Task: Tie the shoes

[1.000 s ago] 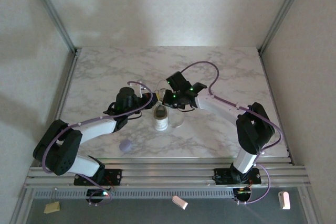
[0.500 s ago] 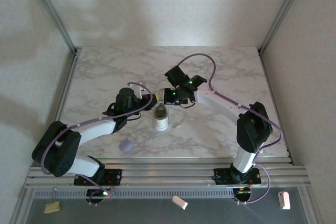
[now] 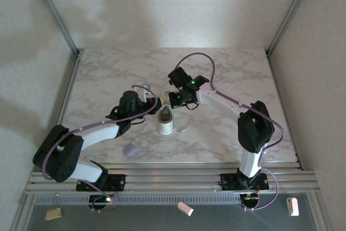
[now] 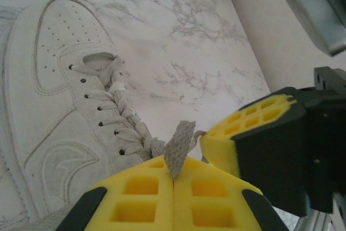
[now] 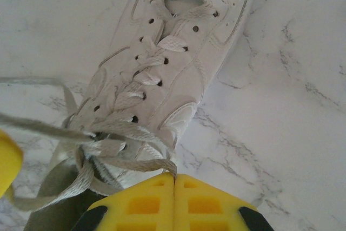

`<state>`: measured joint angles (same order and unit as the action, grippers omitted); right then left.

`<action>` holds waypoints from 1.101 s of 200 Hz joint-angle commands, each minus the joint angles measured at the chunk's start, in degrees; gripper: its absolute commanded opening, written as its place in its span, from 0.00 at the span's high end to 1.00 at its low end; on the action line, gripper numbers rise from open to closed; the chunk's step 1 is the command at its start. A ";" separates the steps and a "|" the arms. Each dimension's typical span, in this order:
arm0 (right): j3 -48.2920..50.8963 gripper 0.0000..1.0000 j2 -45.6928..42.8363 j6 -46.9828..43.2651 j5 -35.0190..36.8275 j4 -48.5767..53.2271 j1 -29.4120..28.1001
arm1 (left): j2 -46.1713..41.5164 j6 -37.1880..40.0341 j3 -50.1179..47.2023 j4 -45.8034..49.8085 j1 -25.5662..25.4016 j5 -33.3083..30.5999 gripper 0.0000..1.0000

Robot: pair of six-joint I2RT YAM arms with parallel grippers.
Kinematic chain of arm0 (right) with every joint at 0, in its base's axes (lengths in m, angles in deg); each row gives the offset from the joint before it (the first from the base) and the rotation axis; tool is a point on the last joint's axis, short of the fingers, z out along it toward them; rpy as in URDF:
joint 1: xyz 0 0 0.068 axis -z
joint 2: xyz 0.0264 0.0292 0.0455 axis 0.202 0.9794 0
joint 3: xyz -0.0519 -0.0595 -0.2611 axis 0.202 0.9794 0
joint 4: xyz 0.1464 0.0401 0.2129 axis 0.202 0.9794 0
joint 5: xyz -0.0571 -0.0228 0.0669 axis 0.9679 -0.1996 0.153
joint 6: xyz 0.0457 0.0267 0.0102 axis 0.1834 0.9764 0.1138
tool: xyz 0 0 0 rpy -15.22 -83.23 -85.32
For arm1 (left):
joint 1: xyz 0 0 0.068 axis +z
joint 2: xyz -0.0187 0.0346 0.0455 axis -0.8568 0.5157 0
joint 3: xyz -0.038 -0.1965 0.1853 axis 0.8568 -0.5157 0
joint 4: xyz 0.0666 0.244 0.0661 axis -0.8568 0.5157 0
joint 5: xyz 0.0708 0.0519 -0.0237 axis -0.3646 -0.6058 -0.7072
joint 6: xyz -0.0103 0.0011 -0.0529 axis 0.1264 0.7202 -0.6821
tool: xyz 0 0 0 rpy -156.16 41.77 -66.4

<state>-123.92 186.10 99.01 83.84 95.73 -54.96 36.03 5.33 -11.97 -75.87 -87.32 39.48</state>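
The white shoe [image 3: 166,121] lies mid-table with its heel toward the arms' bases, and its laces [image 5: 116,133] are loose over the tongue. Over its laces, my left gripper [image 3: 153,103] and right gripper [image 3: 172,100] sit close together. In the left wrist view the left gripper [image 4: 174,172] is shut on a flat lace end [image 4: 179,145] that sticks up between the yellow pads, with the shoe [image 4: 54,106] to the left and the right gripper's pad [image 4: 240,133] alongside. In the right wrist view the right gripper [image 5: 174,177] is shut on another lace strand [image 5: 138,164] above the shoe [image 5: 178,63].
A small lavender blob [image 3: 130,150] lies on the marble table [image 3: 232,74] near the left arm, by the front edge. Aluminium rails [image 3: 173,179] run along the front and grey walls close in the sides and back.
The right arm has turned its gripper, keeping it close to the left gripper over the shoe. The left arm and shoe have stayed put.
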 commanded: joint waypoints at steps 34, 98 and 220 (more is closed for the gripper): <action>-0.84 1.00 2.40 -1.25 -2.07 -5.43 3.29 | 1.29 2.48 0.27 -0.29 -0.03 3.23 1.00; 0.12 1.00 5.56 -0.31 -6.20 -8.89 5.49 | 3.82 1.81 2.77 0.20 -0.38 2.99 1.00; 8.84 1.00 -1.75 1.87 -9.82 -11.68 5.60 | 4.13 2.27 4.98 2.12 -0.38 3.08 1.00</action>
<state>-116.62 188.48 99.93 74.11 84.54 -49.76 39.92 6.55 -8.94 -74.34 -87.34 41.63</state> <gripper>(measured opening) 0.062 0.038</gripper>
